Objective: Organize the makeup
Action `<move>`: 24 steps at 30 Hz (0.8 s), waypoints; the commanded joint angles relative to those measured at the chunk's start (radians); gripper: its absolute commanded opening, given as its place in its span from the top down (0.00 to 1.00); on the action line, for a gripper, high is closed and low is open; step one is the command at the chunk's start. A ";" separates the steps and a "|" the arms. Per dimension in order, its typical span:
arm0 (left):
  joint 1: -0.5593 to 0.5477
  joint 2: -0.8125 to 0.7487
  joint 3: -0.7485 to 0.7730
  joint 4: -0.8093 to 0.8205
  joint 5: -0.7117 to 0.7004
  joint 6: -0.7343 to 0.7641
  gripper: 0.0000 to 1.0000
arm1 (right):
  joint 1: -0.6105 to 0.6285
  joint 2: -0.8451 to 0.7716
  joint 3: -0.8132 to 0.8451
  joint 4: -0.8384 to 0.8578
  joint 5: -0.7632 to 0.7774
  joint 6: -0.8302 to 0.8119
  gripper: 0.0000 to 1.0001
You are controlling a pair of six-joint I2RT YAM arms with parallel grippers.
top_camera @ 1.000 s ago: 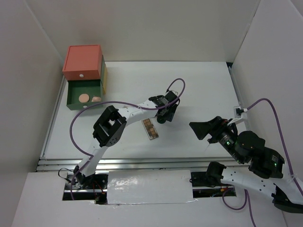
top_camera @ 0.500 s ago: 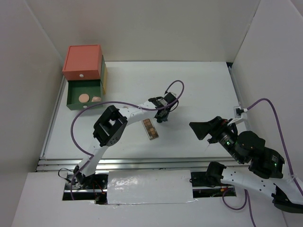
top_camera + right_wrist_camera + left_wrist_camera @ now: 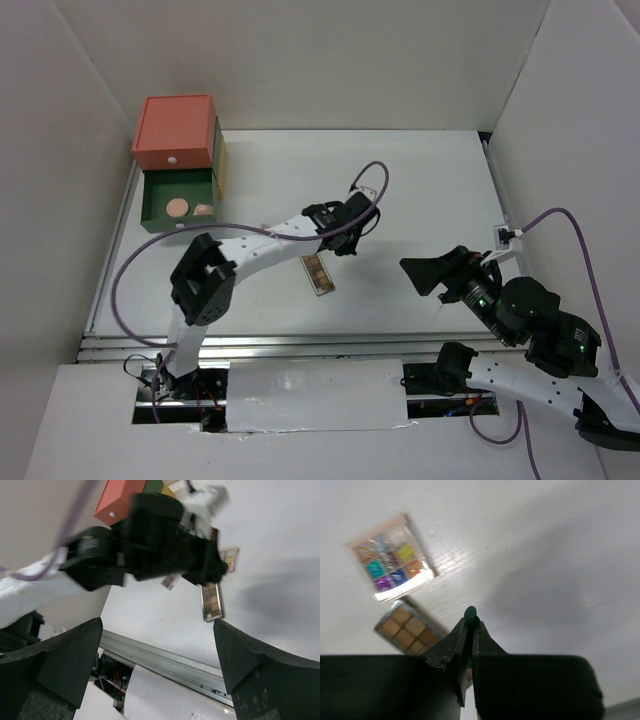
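My left gripper (image 3: 345, 243) (image 3: 471, 620) hangs above the middle of the table, shut on a thin green piece of makeup (image 3: 470, 613). Only its rounded edge shows between the jaws, so I cannot tell tube from compact. Below it lie a multicolour palette (image 3: 391, 557) (image 3: 230, 555) and a brown palette (image 3: 317, 273) (image 3: 407, 630) (image 3: 211, 602). A third small palette (image 3: 171, 581) shows under the left arm. Two peach puffs (image 3: 177, 207) (image 3: 203, 210) rest in the open green drawer (image 3: 160, 218). My right gripper (image 3: 412, 276) (image 3: 157, 625) stands wide open and holds nothing, off to the right.
The stacked drawer box (image 3: 175, 130), coral on top, stands at the back left corner. A metal rail (image 3: 300, 345) runs along the near table edge. White walls close in both sides, and a purple cable (image 3: 372, 185) loops over the left wrist.
The left jaws closed on the green piece and the wrist shifted slightly left and back. The left arm's elbow swung left. The right arm stayed still.
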 commanded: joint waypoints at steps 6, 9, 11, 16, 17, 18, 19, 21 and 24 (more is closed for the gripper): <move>0.277 -0.433 0.026 -0.180 -0.181 -0.050 0.85 | 0.000 -0.013 -0.004 0.037 0.000 -0.006 0.00; 0.527 -0.487 -0.002 -0.208 -0.133 -0.071 0.83 | 0.000 -0.015 -0.010 0.048 -0.014 -0.004 0.00; 0.659 -0.503 -0.013 -0.204 -0.109 -0.065 0.78 | 0.002 -0.014 -0.009 0.045 -0.019 -0.009 0.00; 0.877 -0.435 0.013 -0.175 -0.015 -0.067 0.75 | 0.000 -0.017 -0.013 0.051 -0.025 -0.009 0.00; 0.895 -0.414 0.024 -0.176 -0.006 -0.076 0.74 | 0.000 -0.017 -0.015 0.054 -0.028 -0.008 0.00; 0.902 -0.373 0.050 -0.181 0.017 -0.082 0.75 | 0.000 -0.015 -0.015 0.057 -0.031 -0.009 0.00; 0.944 -0.357 0.058 -0.184 0.026 -0.090 0.74 | 0.002 -0.012 -0.015 0.057 -0.037 -0.011 0.00; 0.954 -0.320 0.064 -0.175 0.017 -0.096 0.68 | 0.000 -0.009 -0.017 0.054 -0.039 -0.014 0.00; 0.974 -0.312 0.034 -0.173 0.005 -0.128 0.53 | 0.002 -0.007 -0.020 0.058 -0.034 -0.017 0.00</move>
